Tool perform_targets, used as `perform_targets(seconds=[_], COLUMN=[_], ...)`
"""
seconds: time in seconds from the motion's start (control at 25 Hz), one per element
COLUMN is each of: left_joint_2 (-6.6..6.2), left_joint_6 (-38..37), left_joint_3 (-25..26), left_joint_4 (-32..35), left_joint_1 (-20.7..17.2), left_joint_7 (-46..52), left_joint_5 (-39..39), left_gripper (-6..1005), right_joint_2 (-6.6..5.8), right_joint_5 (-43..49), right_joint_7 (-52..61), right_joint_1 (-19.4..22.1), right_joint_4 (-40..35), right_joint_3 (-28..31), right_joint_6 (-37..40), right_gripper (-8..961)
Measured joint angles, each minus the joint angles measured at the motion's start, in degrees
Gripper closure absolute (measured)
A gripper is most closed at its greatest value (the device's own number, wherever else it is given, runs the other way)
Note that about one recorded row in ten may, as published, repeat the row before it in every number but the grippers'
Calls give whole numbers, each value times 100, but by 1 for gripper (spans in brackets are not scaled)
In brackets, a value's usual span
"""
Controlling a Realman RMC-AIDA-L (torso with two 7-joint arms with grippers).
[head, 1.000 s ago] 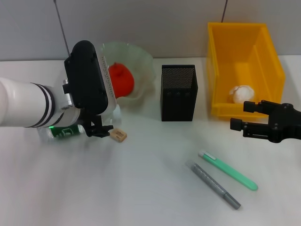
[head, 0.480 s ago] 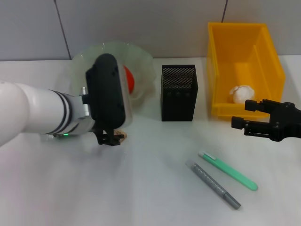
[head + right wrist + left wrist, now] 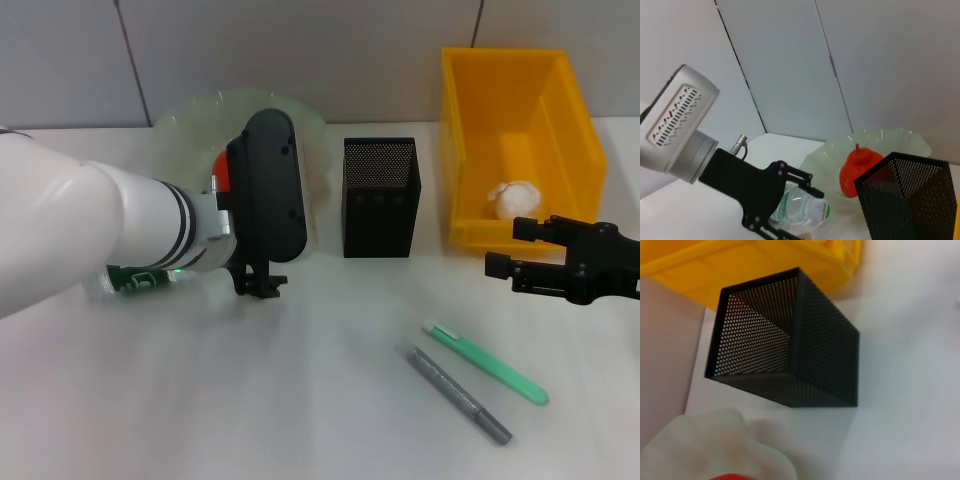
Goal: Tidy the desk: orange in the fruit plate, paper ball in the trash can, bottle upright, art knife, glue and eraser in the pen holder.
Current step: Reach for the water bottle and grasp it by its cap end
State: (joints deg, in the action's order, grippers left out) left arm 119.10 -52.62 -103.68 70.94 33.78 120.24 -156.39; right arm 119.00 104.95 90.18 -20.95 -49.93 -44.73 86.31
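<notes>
At the far right of the desk (image 3: 200,420) the yellow trash can (image 3: 470,150) is found, the largest item present, with the paper ball (image 3: 512,198) lying inside it. Far left, the pale-green fruit plate (image 3: 315,135) is largely screened by the left arm; the orange (image 3: 860,167) is seen resting in it. Between plate and can, the black mesh pen holder (image 3: 380,197) is set upright on the desk. The bottle (image 3: 135,280) is noted lying on its side at the left, partly under the arm. Near right of centre, a green art knife (image 3: 486,362) and a grey glue stick (image 3: 454,391) are laid side by side. The eraser (image 3: 804,235) is barely made out beside the bottle, just under the left gripper (image 3: 258,286). That gripper is lowered to the desk beside the bottle; whether its fingers are spread or pinching the eraser cannot be told. The right gripper (image 3: 503,248) is held just near of the trash can, fingers spread and empty.
</notes>
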Motion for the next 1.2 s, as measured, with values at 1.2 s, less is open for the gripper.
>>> perform_targets(seconds=[1.2], left_joint_2=[8], left_joint_6=[1086], left_joint_3=[-450], left_joint_4=[-579], left_joint_1=[-81], left_joint_7=[628], left_joint_5=[-657], left_gripper=[463], right_joint_2=[0], right_joint_5=[11], right_joint_7=[-71], right_joint_1=[-114], right_joint_4=[188], right_joint_3=[79], right_joint_6=[-134], right_gripper=[114])
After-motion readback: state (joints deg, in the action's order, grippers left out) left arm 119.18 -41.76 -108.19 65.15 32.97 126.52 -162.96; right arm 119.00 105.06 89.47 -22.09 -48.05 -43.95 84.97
